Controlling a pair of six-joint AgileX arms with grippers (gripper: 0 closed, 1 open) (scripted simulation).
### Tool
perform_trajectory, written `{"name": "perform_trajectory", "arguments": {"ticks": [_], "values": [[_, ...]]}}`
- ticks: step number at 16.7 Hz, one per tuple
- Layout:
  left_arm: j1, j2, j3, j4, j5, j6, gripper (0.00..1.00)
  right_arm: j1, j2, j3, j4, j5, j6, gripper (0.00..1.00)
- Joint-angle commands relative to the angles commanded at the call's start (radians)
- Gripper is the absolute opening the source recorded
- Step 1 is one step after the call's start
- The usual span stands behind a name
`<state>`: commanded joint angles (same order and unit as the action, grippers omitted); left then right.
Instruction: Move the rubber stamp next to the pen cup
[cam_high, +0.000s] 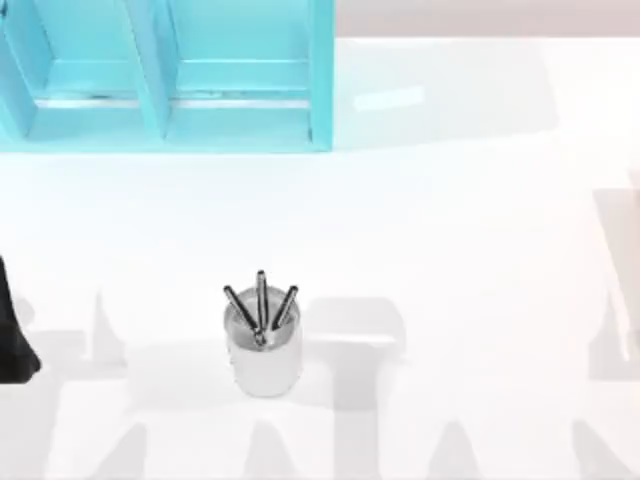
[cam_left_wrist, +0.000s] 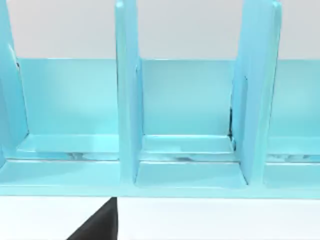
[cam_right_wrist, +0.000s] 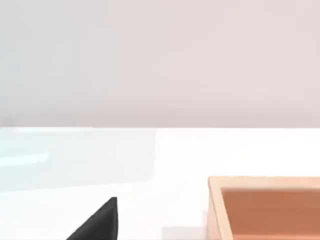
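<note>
Cup waits mid-table; stamp's place cannot be told.
The cup (cam_high: 262, 340) stands before the shelf (cam_high: 165, 75). Left arm (cam_high: 12, 335) sits at the table's left edge, finger state untellable. A blind reach risks toppling the cup.

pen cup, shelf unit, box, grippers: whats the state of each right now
pen cup: upright on the table, three pens in it, nothing touching it
shelf unit: upright at the table's far left, visible compartments empty
wooden box: open-topped, seen in the right wrist view
left gripper: at the table's left edge, apart from the cup
</note>
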<state>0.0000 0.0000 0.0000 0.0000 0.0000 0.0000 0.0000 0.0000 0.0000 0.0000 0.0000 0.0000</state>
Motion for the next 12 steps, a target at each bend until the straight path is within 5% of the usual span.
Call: {"name": "perform_trajectory", "arguments": {"ticks": [6,12], "values": [[0.019,0.104,0.105,-0.092,-0.002,0.020,1.00,0.000,0.000,0.000,0.000,0.000,0.000,1.00],[0.078,0.571,0.527,-0.431,0.000,0.089,1.00,0.000,0.000,0.000,0.000,0.000,0.000,1.00]]}}
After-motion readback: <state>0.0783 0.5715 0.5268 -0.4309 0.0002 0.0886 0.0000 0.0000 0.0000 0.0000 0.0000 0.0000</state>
